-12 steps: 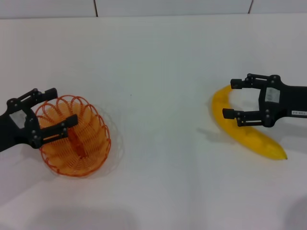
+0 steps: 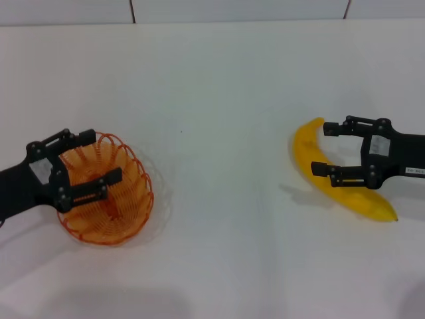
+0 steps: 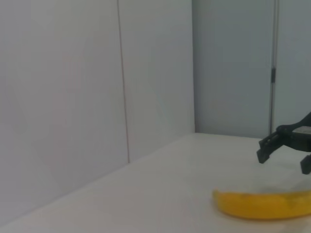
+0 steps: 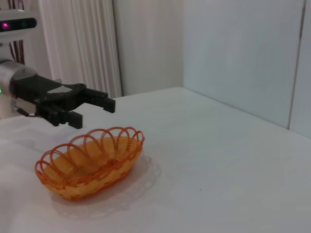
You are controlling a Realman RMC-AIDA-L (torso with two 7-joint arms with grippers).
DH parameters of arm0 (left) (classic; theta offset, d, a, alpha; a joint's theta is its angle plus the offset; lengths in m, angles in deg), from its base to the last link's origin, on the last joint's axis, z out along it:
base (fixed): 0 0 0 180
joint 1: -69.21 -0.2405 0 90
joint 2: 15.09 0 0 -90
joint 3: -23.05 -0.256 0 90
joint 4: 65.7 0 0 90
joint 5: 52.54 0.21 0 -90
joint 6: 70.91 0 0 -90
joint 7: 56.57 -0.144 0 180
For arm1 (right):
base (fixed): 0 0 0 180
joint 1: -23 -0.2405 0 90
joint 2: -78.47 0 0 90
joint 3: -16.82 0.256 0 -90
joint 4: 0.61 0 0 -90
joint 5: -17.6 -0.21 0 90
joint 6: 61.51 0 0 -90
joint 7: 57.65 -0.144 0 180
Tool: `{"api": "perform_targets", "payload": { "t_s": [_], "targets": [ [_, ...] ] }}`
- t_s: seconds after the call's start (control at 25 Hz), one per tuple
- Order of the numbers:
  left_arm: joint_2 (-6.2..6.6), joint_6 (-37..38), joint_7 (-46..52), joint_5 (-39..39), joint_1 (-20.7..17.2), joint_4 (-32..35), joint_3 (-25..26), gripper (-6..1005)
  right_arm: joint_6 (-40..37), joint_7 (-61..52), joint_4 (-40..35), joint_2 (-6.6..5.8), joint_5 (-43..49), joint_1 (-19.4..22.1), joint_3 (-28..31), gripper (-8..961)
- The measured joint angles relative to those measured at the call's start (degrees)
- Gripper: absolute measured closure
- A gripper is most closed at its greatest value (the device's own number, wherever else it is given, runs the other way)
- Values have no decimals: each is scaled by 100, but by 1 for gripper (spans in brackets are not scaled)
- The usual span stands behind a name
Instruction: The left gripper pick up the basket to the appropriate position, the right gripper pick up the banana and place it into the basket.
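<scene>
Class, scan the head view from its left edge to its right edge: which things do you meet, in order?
Left gripper above the orange wire basket (these two overlap) → bare white table → yellow banana → right gripper, its lower finger over the banana, the upper one beside its top end.

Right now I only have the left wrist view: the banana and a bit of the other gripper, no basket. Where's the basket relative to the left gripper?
Observer: The head view shows the left gripper open over the left part of the basket, one finger at the rim and one over the inside.
Operator: Basket lifted?
Observer: No. In the right wrist view it sits flat on the table, with the gripper above its rim.
Operator: Right gripper closed on the banana?
Observer: No. In the head view the right gripper is open, with one finger over the banana and the other beside its top end.
</scene>
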Motion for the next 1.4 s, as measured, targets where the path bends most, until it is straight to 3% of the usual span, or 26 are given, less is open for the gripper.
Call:
{"api": "perform_targets", "payload": {
  "t_s": [0.36, 0.6, 0.8, 1.04, 1.4],
  "targets": [
    [28, 0, 364, -13, -48, 68, 13, 141, 21, 35, 29, -4, -3, 17, 6, 114],
    [59, 3, 2387, 302, 259, 1310, -92, 141, 30, 33, 31, 10, -4, -33, 6, 116],
    [127, 23, 3630, 1731, 881, 2280, -101, 142, 32, 16, 39, 12, -3, -66, 6, 118],
    [71, 56, 3469, 3012, 1393, 2737, -152, 143, 39, -10, 39, 24, -3, -163, -26, 121],
    [65, -183, 2914, 3014, 1586, 2801, -387, 144, 39, -23, 38, 36, -3, -194, -25, 125]
  ]
}}
